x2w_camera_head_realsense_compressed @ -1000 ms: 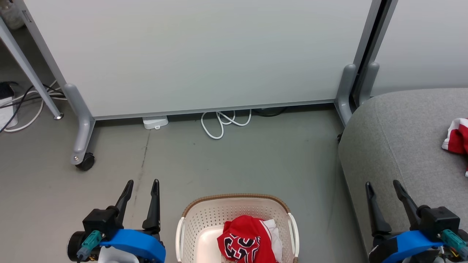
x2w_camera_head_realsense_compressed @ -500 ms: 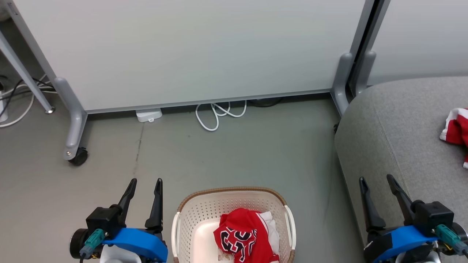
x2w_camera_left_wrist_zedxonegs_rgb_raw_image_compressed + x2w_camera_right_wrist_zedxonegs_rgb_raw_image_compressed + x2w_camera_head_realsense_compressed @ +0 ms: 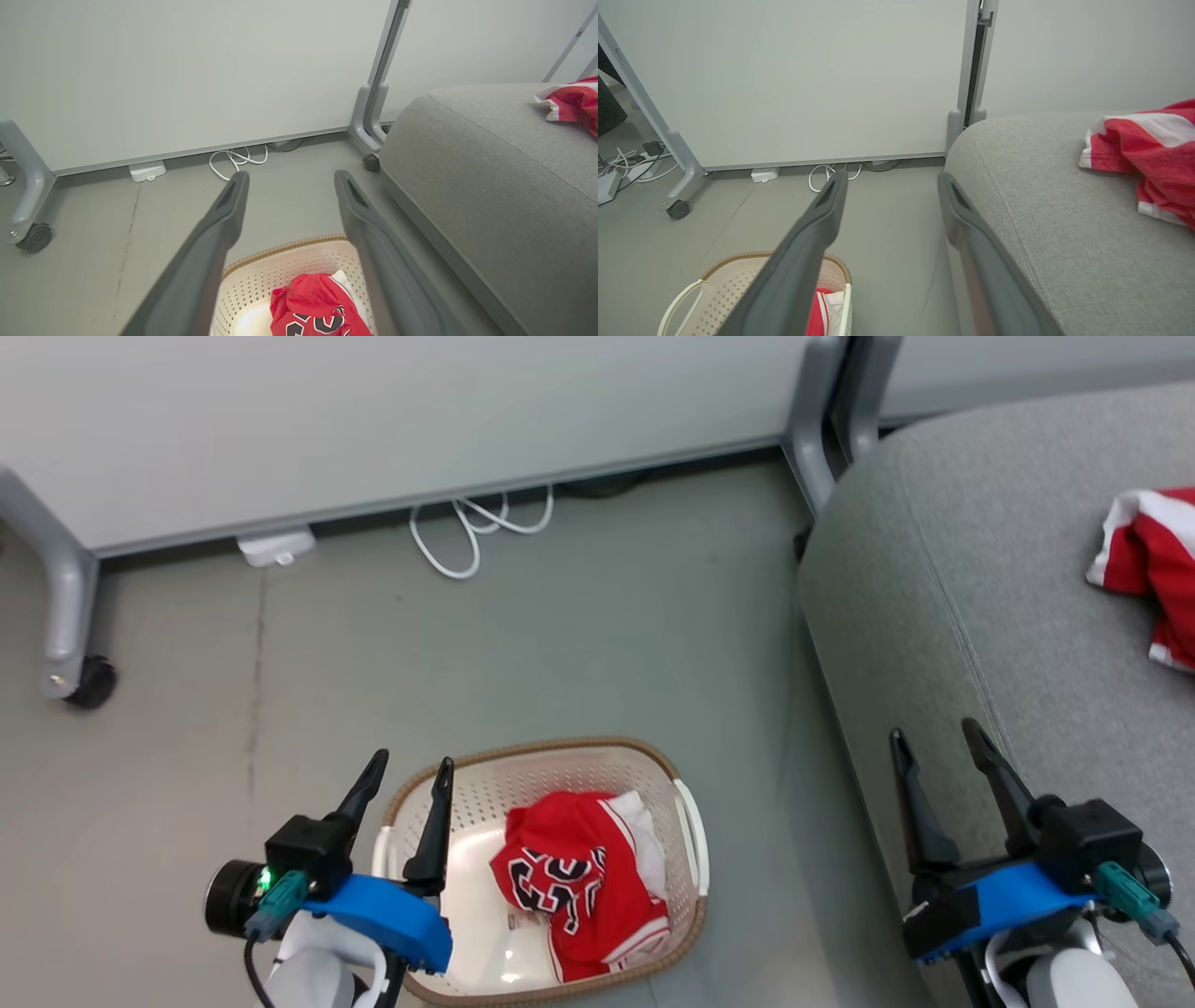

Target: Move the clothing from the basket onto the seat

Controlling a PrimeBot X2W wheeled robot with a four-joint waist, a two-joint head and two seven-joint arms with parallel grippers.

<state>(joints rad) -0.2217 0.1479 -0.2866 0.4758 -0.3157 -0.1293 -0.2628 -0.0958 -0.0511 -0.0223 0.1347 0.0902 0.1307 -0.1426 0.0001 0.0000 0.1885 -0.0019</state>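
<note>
A cream basket (image 3: 686, 812) with a brown rim stands on the floor and holds a crumpled red garment (image 3: 574, 887) with black-and-white lettering. The same basket (image 3: 285, 270) and garment (image 3: 317, 305) show between the fingers in the left wrist view. A second red garment (image 3: 1153, 560) with white trim lies on the grey seat (image 3: 980, 579) at the right. My left gripper (image 3: 407, 770) stands open at the basket's left rim, with nothing between its fingers. My right gripper (image 3: 934, 733) stands open over the seat's front edge, also without anything in it.
A pale partition panel (image 3: 373, 411) on grey legs with a castor (image 3: 89, 681) closes off the back. A white cable coil (image 3: 471, 527) and a small white box (image 3: 275, 546) lie at its foot. Bare grey floor (image 3: 560, 644) lies between panel, basket and seat.
The head camera has tilted down and turned, so the whole picture has shifted up and left. Both grippers have stayed open. The garments have not moved relative to basket and seat.
</note>
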